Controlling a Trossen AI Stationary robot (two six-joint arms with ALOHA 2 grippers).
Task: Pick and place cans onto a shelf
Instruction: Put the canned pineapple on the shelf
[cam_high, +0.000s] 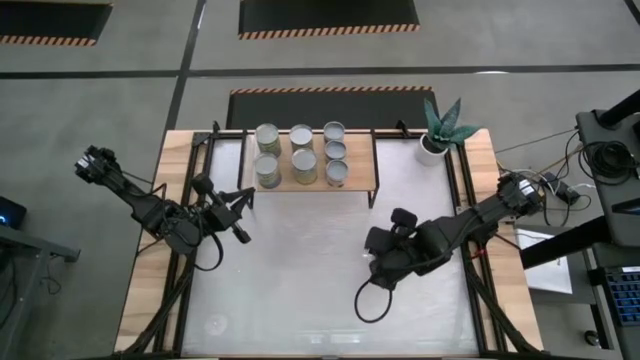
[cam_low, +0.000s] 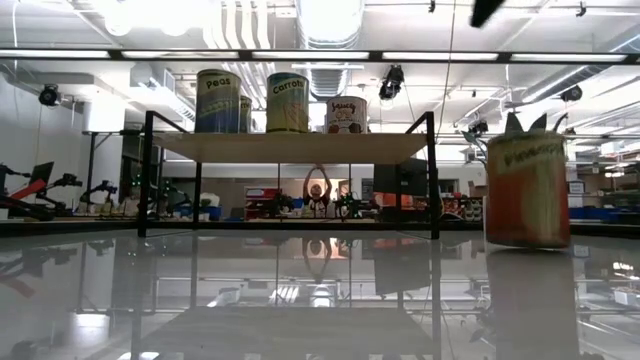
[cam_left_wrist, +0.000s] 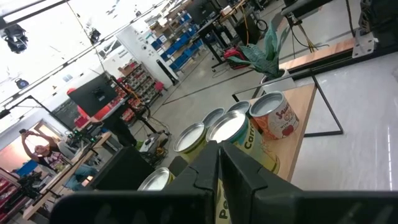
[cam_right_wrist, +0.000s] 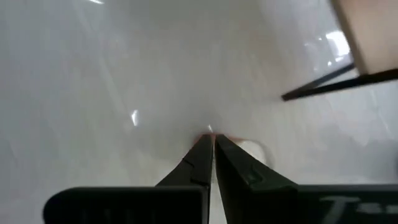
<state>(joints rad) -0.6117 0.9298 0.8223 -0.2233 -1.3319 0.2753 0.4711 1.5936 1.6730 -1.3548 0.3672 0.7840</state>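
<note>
Several cans (cam_high: 301, 150) stand upright on the shelf (cam_high: 358, 165) at the table's far middle. The low view shows their labels (cam_low: 288, 102). One more can (cam_low: 527, 190), orange and green, stands on its base on the table to the right of the shelf. My right arm hides it in the high view. My right gripper (cam_high: 378, 262) is shut and points steeply down over the white tabletop (cam_right_wrist: 211, 140). Its dark tip (cam_low: 487, 10) is well above that can. My left gripper (cam_high: 240, 205) is shut and held level left of the shelf, facing the cans (cam_left_wrist: 273, 118).
A small white pot with a green plant (cam_high: 437, 140) stands at the far right, beside the shelf. Black frame rails (cam_high: 455, 200) run along the table's left and right sides. White tabletop (cam_high: 300, 290) stretches from the shelf to the near edge.
</note>
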